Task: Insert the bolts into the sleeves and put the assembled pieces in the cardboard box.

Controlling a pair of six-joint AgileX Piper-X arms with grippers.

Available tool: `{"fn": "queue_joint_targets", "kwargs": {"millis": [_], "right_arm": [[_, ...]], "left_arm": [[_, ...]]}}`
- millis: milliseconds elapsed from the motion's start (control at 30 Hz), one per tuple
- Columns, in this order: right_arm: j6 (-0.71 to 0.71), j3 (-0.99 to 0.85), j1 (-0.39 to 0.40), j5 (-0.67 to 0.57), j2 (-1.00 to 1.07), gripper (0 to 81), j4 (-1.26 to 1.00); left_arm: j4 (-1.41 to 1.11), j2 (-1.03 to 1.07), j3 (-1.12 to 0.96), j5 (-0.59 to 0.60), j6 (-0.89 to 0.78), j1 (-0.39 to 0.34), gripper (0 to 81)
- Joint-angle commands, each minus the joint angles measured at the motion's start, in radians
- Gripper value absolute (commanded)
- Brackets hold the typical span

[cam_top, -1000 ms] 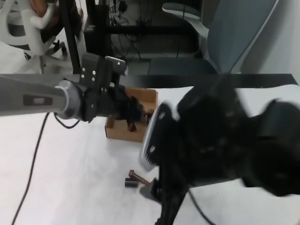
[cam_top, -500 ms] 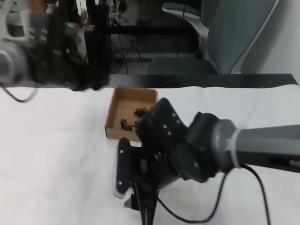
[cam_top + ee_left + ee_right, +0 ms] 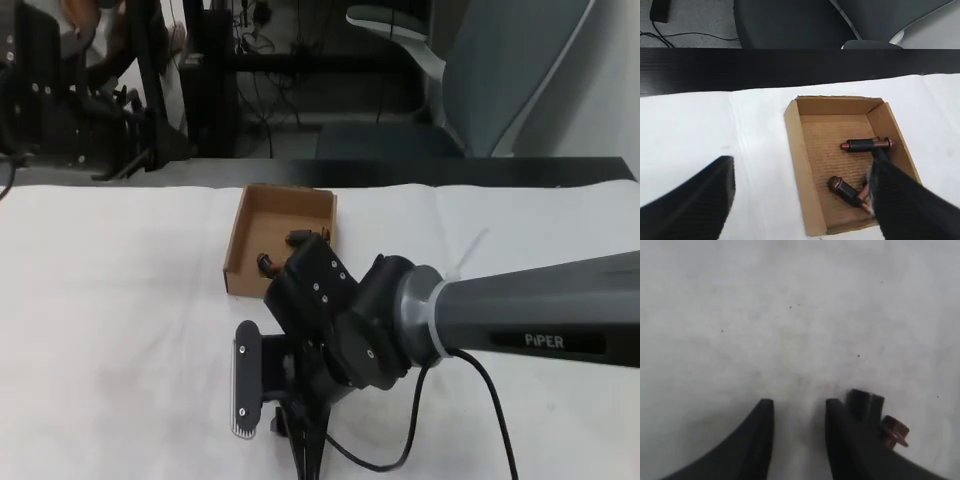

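The cardboard box (image 3: 805,165) holds three assembled pieces, one (image 3: 867,145) near its far wall and two (image 3: 847,190) nearer. My left gripper (image 3: 800,210) hangs open above the bench, near the box, with nothing between its wide-apart fingers. In the high view the box (image 3: 240,235) sits mid-bench and the left arm (image 3: 50,120) is back at the far left. My right gripper (image 3: 799,407) is low over the white bench, fingers slightly apart and empty. A loose black sleeve (image 3: 865,402) and a copper bolt (image 3: 895,431) lie just outside one finger.
The right arm (image 3: 480,320) stretches across the front right of the bench and hides the cloth under it. White cloth (image 3: 120,330) covers the bench. A black strip (image 3: 765,65) runs along the far edge, with chairs behind it.
The left arm has pulled back from over the box to the far left. The right arm has swung down and settled low at the front, by the loose bolt and sleeve.
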Motion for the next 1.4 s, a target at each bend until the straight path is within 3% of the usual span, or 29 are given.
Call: {"fn": "queue_joint_targets", "kwargs": {"millis": [0,500,867,933,1000,1233,1367], "right_arm": [[-0.015,-0.023,-0.006,0.024,-0.001,32.9,0.002],[-0.003,-0.097,-0.045,0.080,0.019,32.9,0.039],[-0.037,-0.185,-0.048,0.080,0.079,32.9,0.186],[-0.054,-0.202,-0.048,0.080,0.079,25.9,0.231],[-0.050,-0.211,-0.048,0.089,0.079,0.4,0.255],[0.153,-0.223,-0.053,0.083,-0.016,0.6,0.225],[0.297,-0.205,-0.076,0.186,-0.122,0.6,0.232]], "left_arm": [[0.002,-0.015,0.019,0.017,0.017,0.002,70.0],[0.004,-0.015,0.022,0.032,0.017,0.000,70.0],[0.000,-0.015,0.041,0.032,0.017,-0.002,70.0],[-0.028,-0.015,0.059,0.032,0.017,-0.002,70.0],[-0.040,-0.015,0.075,0.032,0.017,-0.005,70.0],[0.032,-0.015,0.092,0.075,-0.011,-0.053,70.0],[0.159,-0.015,0.092,0.093,-0.127,-0.172,70.0]]}}
